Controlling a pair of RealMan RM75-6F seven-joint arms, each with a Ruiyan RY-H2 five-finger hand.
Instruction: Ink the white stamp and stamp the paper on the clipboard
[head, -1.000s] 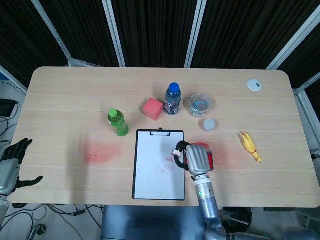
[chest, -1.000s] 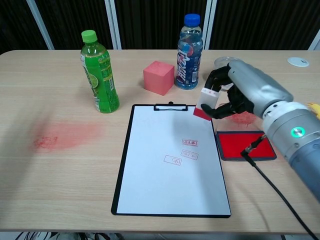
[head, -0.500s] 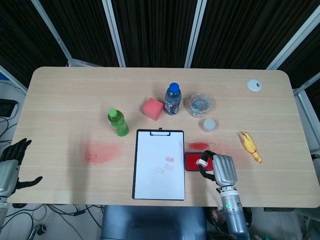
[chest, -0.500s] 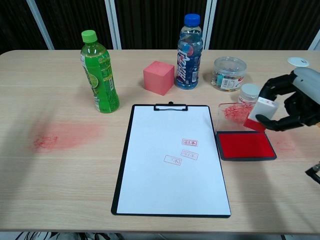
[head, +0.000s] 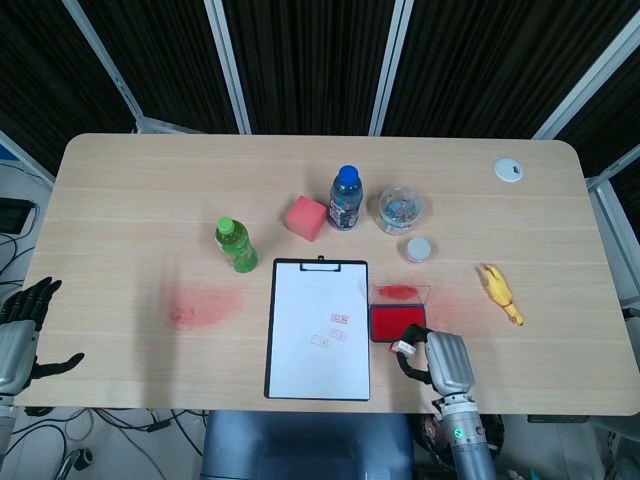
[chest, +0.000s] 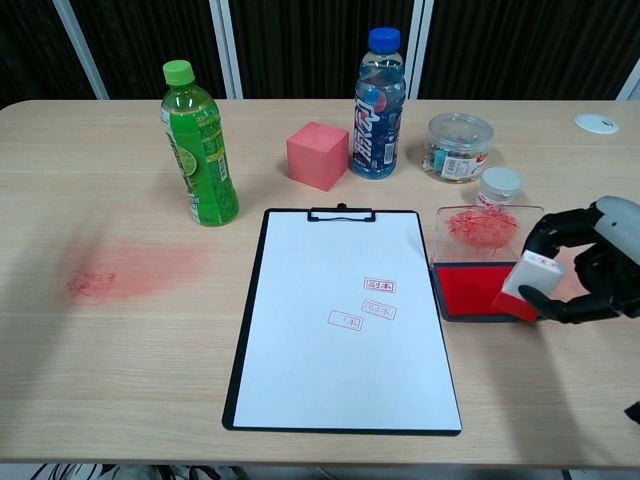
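My right hand (chest: 590, 272) (head: 445, 362) holds the white stamp (chest: 527, 283) (head: 405, 348), its red face tilted down, just past the near right corner of the open red ink pad (chest: 480, 288) (head: 394, 322). The pad's clear lid (chest: 482, 226) stands open behind it, smeared red. Left of the pad lies the black clipboard (chest: 256, 300) (head: 272, 330) with white paper (chest: 340, 350) (head: 310, 350) that bears three red stamp marks (chest: 368, 303) (head: 334, 328). My left hand (head: 25, 325) hangs open off the table's left edge, holding nothing.
A green bottle (chest: 198, 145), a red cube (chest: 318, 155), a blue-capped bottle (chest: 378, 105), a clear jar of small items (chest: 458, 147) and a small white-capped jar (chest: 498, 186) stand behind the clipboard. A yellow rubber chicken (head: 500, 293) lies at right. Red smudges (chest: 125, 272) stain the table at left.
My right hand has carried the stamp from over the clipboard's right edge, rightward and toward me past the ink pad, and lower. The left hand has stayed put.
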